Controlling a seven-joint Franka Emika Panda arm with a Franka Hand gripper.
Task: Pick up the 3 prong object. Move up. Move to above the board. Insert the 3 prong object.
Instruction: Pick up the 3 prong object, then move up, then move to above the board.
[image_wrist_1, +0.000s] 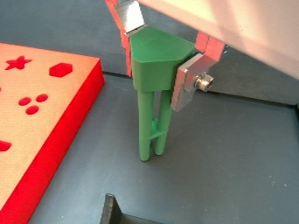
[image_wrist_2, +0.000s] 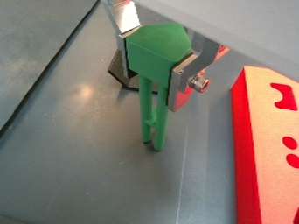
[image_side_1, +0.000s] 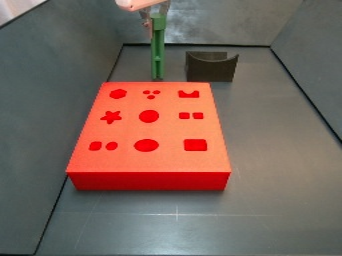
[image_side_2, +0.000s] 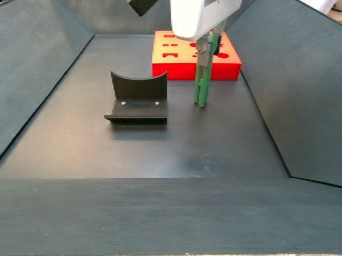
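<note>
In both wrist views the claw (image_wrist_1: 162, 54) (image_wrist_2: 152, 54) is clamping the blocky head of the 3 prong object (image_wrist_1: 153, 105) (image_wrist_2: 153, 105), which is standing upright with its prongs at the grey floor beside the board (image_wrist_1: 47, 114) (image_wrist_2: 267, 149). In a side view the peg (image_side_1: 156, 50) is standing just behind the board (image_side_1: 147, 135), near the fixture (image_side_1: 210, 65). In a side view the claw (image_side_2: 203, 38) is gripping the peg (image_side_2: 203, 75) between the board (image_side_2: 187, 62) and the fixture (image_side_2: 136, 98).

green 3 prong object (image_wrist_1: 152, 96), red board (image_side_1: 150, 135)
</note>
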